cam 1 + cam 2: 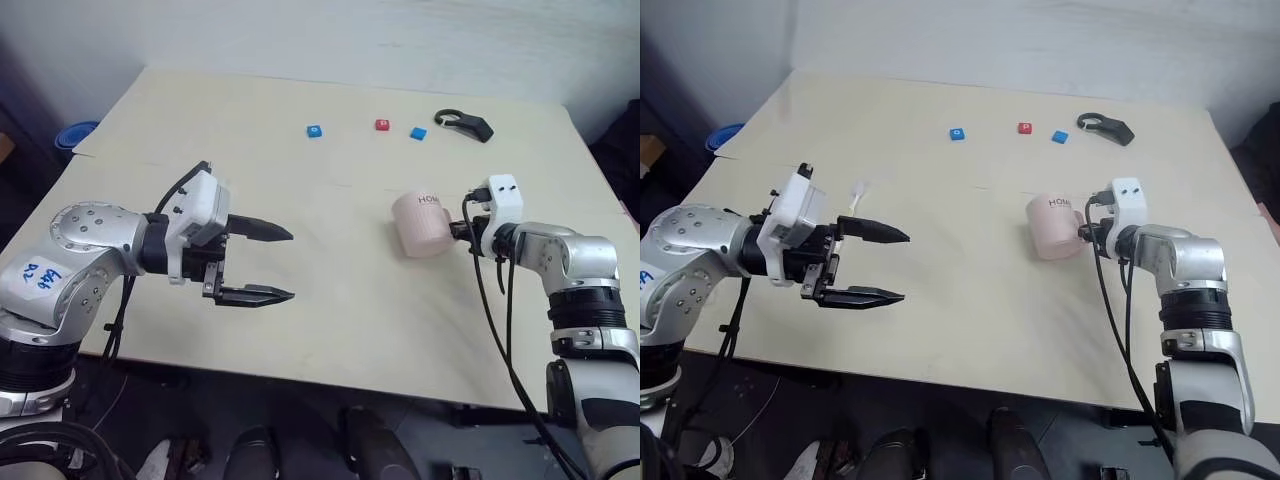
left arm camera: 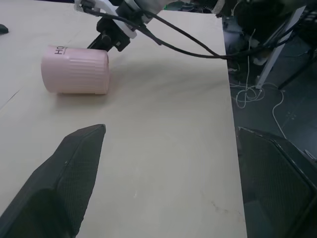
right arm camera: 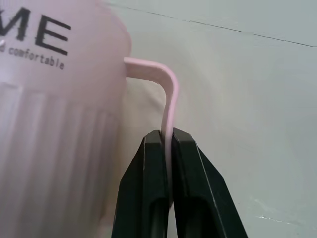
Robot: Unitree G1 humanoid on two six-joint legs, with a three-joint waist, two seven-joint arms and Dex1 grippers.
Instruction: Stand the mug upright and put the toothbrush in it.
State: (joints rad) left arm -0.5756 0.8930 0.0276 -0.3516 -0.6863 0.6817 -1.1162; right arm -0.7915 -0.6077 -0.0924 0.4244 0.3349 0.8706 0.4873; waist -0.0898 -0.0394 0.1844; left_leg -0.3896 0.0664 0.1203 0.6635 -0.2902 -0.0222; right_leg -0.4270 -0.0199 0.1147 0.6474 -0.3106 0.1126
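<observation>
The pale pink mug [image 1: 420,226] lies on its side right of the table's middle, with dark lettering near one end. My right gripper [image 3: 168,138] is shut on the mug's thin handle [image 3: 170,94], with the fingers pinching it from both sides, at the mug's right side [image 1: 458,232]. My left gripper [image 1: 290,265] hovers open over the table's left part, pointing right toward the mug, well apart from it and holding nothing. A small white thing [image 1: 857,189] lies on the table just behind the left gripper; I cannot tell whether it is the toothbrush.
At the table's far side lie a blue block [image 1: 314,131], a red block [image 1: 382,125] and another blue block [image 1: 418,132], with a black ringed tool [image 1: 466,124] beside them. The table's near edge [image 2: 233,129] drops off to cables on the floor.
</observation>
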